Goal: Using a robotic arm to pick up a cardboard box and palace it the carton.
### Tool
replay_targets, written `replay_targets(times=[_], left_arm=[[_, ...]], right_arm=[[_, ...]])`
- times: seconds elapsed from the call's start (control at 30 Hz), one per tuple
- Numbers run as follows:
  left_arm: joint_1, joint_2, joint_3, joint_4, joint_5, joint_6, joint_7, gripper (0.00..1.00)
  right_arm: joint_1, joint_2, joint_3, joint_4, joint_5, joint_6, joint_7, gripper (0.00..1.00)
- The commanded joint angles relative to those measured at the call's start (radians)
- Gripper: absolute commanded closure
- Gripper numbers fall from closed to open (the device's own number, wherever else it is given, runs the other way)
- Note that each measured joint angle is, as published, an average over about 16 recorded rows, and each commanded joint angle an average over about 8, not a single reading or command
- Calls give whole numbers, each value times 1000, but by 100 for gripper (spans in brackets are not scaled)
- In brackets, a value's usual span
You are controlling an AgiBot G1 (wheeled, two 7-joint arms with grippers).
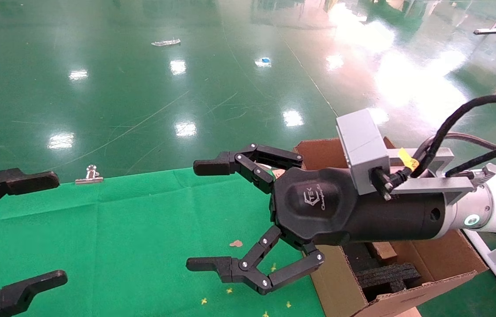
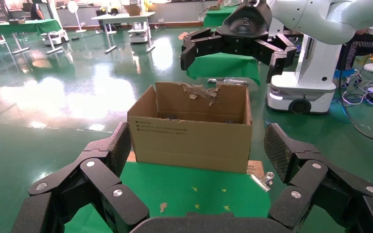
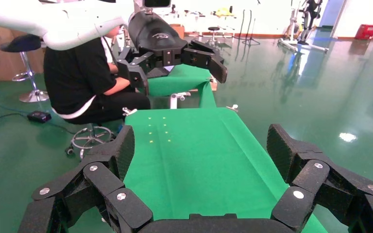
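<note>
The carton [image 1: 432, 264] stands at the right end of the green table, with black foam [image 1: 384, 275] inside; it shows head-on as the carton [image 2: 192, 131] in the left wrist view. A narrow brown cardboard end [image 1: 382, 249] lies among the foam under my right wrist. It looks like the cardboard box, but most of it is hidden. The robotic arm on the right reaches over the carton, and its right gripper [image 1: 199, 215] hangs open and empty past the carton's left wall. That same right gripper [image 2: 235, 46] shows above the carton. My left gripper [image 1: 41, 229] is open and empty at the table's left.
A metal clip [image 1: 90, 175] holds the cloth at the table's far edge, and another metal clip [image 2: 263, 180] lies by the carton's corner. Green floor surrounds the green table [image 3: 189, 145]. A seated person [image 3: 87, 82] is beyond its far end.
</note>
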Motion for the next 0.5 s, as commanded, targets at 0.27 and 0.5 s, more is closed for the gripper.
replay_targets(times=[0.27, 0.5], left_arm=[[0, 0, 0, 0, 0, 0, 0, 0], [0, 0, 0, 0, 0, 0, 0, 0]], right_arm=[[14, 1, -13, -7, -5, 3, 4, 0], [22, 1, -20, -11, -9, 6, 6, 0]])
